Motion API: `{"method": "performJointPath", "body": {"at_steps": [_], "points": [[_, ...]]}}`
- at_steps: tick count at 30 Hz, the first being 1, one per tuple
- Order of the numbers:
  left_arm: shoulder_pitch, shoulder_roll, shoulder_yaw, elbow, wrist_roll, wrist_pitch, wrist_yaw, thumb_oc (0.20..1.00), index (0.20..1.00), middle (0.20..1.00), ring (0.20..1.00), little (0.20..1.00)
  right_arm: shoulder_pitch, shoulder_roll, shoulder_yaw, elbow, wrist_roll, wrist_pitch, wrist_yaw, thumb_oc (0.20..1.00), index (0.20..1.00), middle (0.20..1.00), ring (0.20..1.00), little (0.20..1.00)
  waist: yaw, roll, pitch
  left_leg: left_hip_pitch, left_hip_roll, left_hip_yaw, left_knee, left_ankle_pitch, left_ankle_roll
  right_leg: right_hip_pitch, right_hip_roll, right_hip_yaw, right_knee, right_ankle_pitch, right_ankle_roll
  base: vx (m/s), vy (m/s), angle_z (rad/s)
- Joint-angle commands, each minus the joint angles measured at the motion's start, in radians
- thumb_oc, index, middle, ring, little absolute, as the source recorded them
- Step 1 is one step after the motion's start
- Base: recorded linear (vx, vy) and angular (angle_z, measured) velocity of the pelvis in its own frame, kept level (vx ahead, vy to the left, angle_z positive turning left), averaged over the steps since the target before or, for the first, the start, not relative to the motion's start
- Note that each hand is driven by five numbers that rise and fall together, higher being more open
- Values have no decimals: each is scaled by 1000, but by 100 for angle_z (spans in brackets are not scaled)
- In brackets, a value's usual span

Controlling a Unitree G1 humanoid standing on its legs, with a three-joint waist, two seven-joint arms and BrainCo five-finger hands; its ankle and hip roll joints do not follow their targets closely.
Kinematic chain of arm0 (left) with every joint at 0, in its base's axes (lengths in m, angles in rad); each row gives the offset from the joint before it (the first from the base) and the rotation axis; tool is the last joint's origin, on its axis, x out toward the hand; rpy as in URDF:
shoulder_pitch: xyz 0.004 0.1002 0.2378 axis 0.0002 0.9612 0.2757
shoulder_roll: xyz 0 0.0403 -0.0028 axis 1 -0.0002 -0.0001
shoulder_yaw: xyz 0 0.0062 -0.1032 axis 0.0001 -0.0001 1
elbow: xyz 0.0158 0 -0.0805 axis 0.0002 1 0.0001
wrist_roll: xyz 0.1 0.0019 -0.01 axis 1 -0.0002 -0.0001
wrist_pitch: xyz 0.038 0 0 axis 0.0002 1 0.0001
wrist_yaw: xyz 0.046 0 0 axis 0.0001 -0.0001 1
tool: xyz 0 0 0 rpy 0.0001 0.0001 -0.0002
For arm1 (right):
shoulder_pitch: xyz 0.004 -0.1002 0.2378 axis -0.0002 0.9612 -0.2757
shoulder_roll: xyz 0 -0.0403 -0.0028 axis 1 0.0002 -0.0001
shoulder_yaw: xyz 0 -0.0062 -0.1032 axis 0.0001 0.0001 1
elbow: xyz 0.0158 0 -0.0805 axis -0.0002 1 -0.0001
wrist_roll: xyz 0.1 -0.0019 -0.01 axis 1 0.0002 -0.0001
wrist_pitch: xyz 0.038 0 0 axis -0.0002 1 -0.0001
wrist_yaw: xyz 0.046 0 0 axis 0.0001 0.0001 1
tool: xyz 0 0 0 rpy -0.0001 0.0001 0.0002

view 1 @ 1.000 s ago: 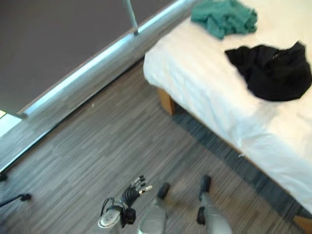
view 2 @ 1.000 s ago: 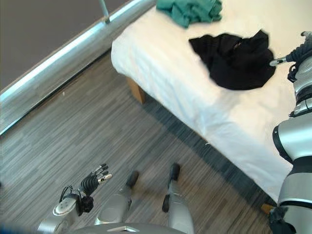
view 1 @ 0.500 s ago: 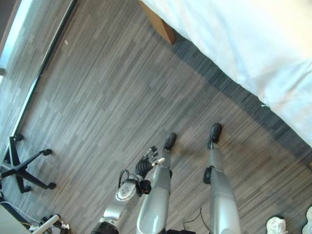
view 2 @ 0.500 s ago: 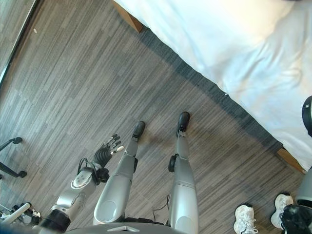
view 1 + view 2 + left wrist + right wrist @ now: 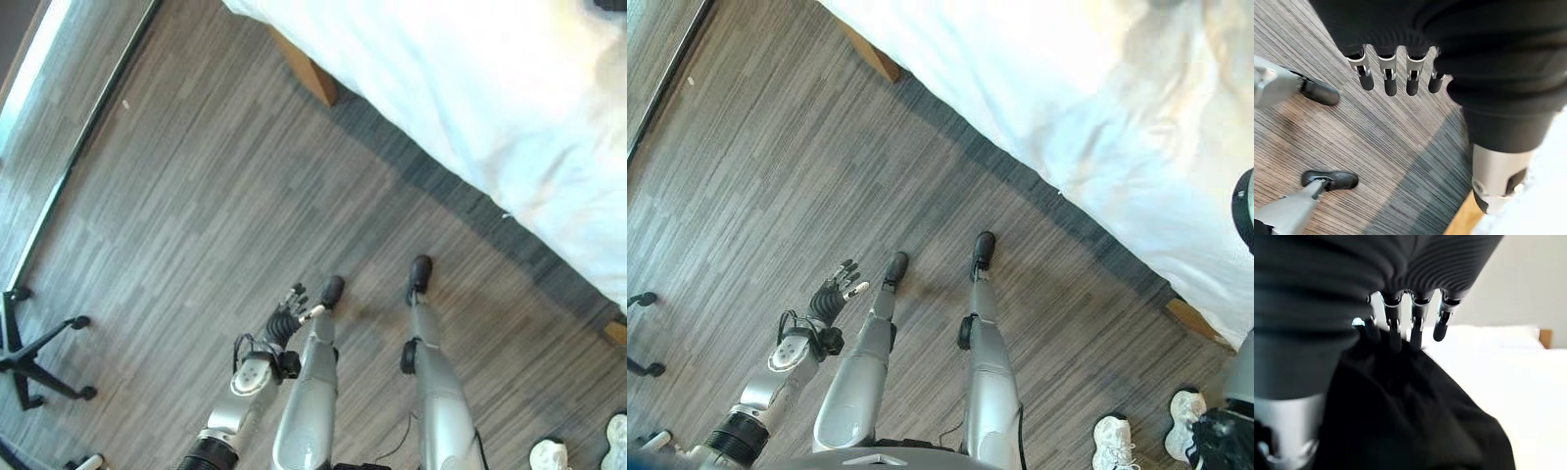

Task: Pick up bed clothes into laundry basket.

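Our right robot hand (image 5: 1410, 328) hovered, fingers straight and holding nothing, just over the black garment (image 5: 1415, 421) on the bed (image 5: 1528, 382). Our left robot hand (image 5: 835, 294), fingers relaxed, hung low by the floor (image 5: 196, 196), well apart, so we judged the right nearer.

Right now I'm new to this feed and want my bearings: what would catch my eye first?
The bed, under a white sheet, runs across the upper right above striped grey flooring. In the right wrist view, a black garment lies on that sheet just past the right hand, fingers straight. The left hand hangs open over the floor, and a person's white shoes stand at lower right.
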Motion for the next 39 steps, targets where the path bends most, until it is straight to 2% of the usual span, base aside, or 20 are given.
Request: {"method": "performJointPath", "body": {"at_steps": [1,6,14,23,24,25,29,33,35,36,37,38,39], "points": [[38,104,-11,-51,-55,-35,2,1000,1000,1000,1000,1000,-118,4,152,16,41,-5,-42,1000,1000,1000,1000,1000,26,-18,-57,62,-8,-11,-123,124,32,142,37,-21,14,-127,44,0,0,0],[39,102,-14,-50,-63,-41,5,1000,1000,1000,1000,1000,-110,34,153,18,38,-8,-36,1000,1000,1000,1000,1000,36,-16,-54,55,-9,-13,-123,134,30,139,37,-23,12,-128,43,-2,-6,3],[49,86,11,-65,-63,-51,19,1000,1000,1000,1000,1000,-23,14,71,62,50,0,-16,1000,1000,1000,1000,1000,67,24,-7,-39,-24,-30,-123,166,29,47,38,-35,13,-118,43,-25,-22,3],[31,69,5,-49,-67,-50,21,1000,1000,1000,1000,1000,88,-11,-8,105,82,5,25,1000,1000,1000,1000,1000,68,29,24,-51,-21,-19,-123,164,30,28,47,-30,17,-119,40,-2,-4,1],[28,72,6,-46,-61,-46,18,1000,1000,1000,1000,1000,111,-26,-9,112,76,6,52,730,730,730,730,730,63,27,26,-52,-24,-18,-123,167,30,29,45,-31,15,-115,41,0,0,0],[24,76,6,-47,-62,-43,3,1000,1000,1000,1000,1000,143,-49,-14,139,71,16,91,200,200,200,200,200,61,28,26,-40,-22,-16,-123,158,31,42,44,-32,15,-121,40,-4,3,4],[31,79,16,-51,-54,-38,-2,1000,1000,1000,1000,1000,237,-115,-78,129,97,13,75,200,200,200,200,200,50,21,21,-11,-21,-11,-123,149,34,73,39,-31,14,-123,42,16,34,4],[39,73,71,-30,-53,-42,11,1000,1000,1000,1000,1000,454,-149,-231,-113,235,-50,37,200,200,200,200,200,6,-12,14,27,-16,3,-123,137,37,108,38,-28,13,-122,45,14,57,0],[65,58,111,-21,-61,-44,23,1000,1000,1000,1000,1000,665,-181,-417,-350,341,-74,12,200,200,200,200,200,-24,-33,9,65,-10,17,-123,117,41,141,44,-19,15,-130,44,28,54,-11],[65,64,109,-22,-61,-44,23,1000,1000,1000,1000,1000,684,-183,-436,-359,339,-72,10,200,200,200,200,200,-22,-39,8,63,-13,16,-123,122,41,140,41,-20,13,-126,45,19,38,-15],[77,56,125,-19,-65,-40,26,1000,1000,1000,1000,1000,824,-190,-551,-478,372,-88,5,200,200,200,200,200,-37,-50,2,81,-12,22,-123,115,44,157,41,-18,13,-127,46,43,46,-21],[93,25,151,-6,-74,-32,27,1000,1000,1000,1000,1000,1195,-150,-868,-715,506,-146,-2,200,200,200,200,200,-78,-60,-11,120,-7,33,-123,95,49,193,43,-15,15,-137,47,80,55,-15],[98,24,152,-7,-76,-25,21,1000,1000,1000,1000,1000,1391,-89,-1029,-797,563,-179,-1,200,200,200,200,200,-83,-69,-21,140,-6,35,-123,88,52,214,39,-16,15,-142,49,94,68,-11]]}}
